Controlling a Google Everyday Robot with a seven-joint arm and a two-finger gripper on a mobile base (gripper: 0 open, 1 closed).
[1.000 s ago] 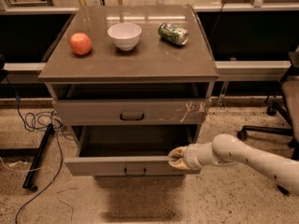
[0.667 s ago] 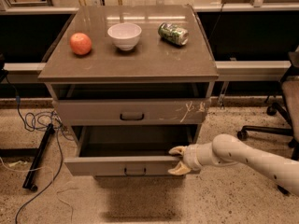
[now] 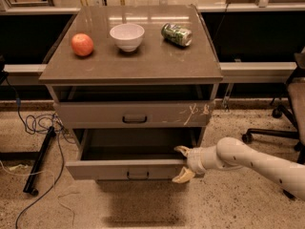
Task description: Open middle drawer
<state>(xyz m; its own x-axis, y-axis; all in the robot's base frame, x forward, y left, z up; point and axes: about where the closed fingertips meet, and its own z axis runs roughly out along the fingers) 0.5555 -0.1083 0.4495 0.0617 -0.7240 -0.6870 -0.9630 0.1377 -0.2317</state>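
Note:
The middle drawer (image 3: 109, 169) is a grey-brown front with a small dark handle (image 3: 137, 175). It stands pulled well out of the cabinet, and its deep dark box shows behind the front. My gripper (image 3: 183, 164) is at the right end of that front, reaching in from the right on a white arm. It is open: one finger lies at the drawer's top rim and the other hangs in front of the panel, a little below it. Nothing is held between them.
Above sits a drawer front with whitish scratches (image 3: 95, 114), pushed in. On the cabinet top are an apple (image 3: 82, 45), a white bowl (image 3: 127, 36) and a green can (image 3: 177, 34) lying on its side. An office chair (image 3: 286, 113) stands right; cables (image 3: 38, 125) and a black stand leg (image 3: 40, 159) lie left.
The gripper's fingers have spread apart at the drawer's right end. The drawer stays pulled out at about the same distance.

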